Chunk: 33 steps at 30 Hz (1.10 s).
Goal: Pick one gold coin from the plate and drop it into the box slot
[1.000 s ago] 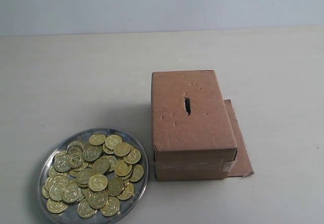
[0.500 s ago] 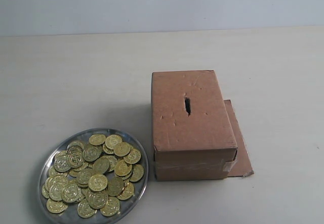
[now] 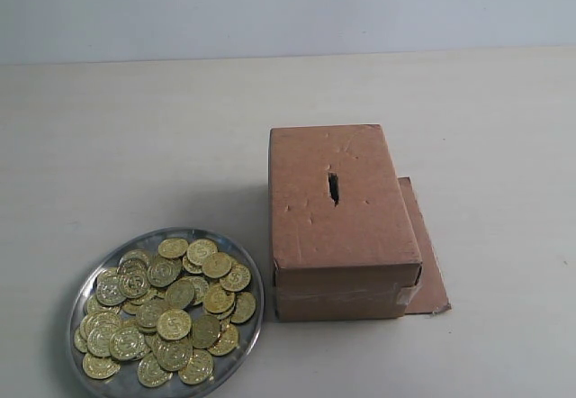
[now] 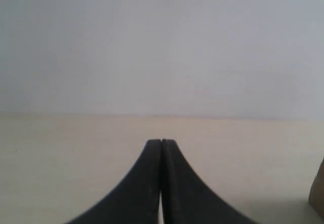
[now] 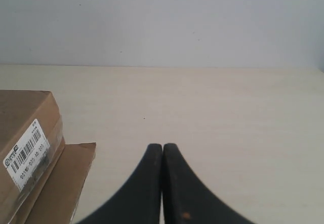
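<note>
Beige tabletop [image 3: 135, 128] holds one shiny silver plate [image 3: 106, 261] heaped with dozens of gold coins [image 3: 173, 321], one scuffed brown box [image 3: 346, 236] with one dark slot [image 3: 333, 187]; left gripper [image 4: 161, 142] and right gripper [image 5: 162, 145] both pinched together.

Left pincer [image 4: 161, 143] — two matte black fingers [image 4: 142, 183], rounded at the tips, flaring wide behind them. Right pincer [image 5: 162, 146] looks identical (one small orange speck [image 5: 186, 215], well back from the tips).
</note>
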Available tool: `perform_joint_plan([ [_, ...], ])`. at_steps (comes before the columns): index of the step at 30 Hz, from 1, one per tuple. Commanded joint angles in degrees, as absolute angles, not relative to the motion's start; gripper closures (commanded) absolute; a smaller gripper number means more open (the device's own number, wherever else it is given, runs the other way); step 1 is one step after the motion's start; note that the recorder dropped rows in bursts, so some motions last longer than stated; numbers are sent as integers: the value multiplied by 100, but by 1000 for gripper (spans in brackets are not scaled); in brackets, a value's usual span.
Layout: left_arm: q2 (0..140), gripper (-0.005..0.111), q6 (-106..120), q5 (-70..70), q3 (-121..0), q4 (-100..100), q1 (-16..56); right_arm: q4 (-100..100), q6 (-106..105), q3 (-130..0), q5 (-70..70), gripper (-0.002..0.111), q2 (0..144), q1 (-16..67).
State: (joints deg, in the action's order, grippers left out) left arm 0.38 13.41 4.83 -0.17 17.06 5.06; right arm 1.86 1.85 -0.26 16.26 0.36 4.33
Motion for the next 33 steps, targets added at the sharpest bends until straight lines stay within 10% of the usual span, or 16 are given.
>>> perform_joint_plan([
  [1, 0, 106, 614, 1206, 0, 1062, 379, 179, 181, 0, 1622, 108, 0, 401],
  [33, 0, 106, -46, 2046, 0, 398, 294, 179, 181, 0, 1622, 108, 0, 401],
])
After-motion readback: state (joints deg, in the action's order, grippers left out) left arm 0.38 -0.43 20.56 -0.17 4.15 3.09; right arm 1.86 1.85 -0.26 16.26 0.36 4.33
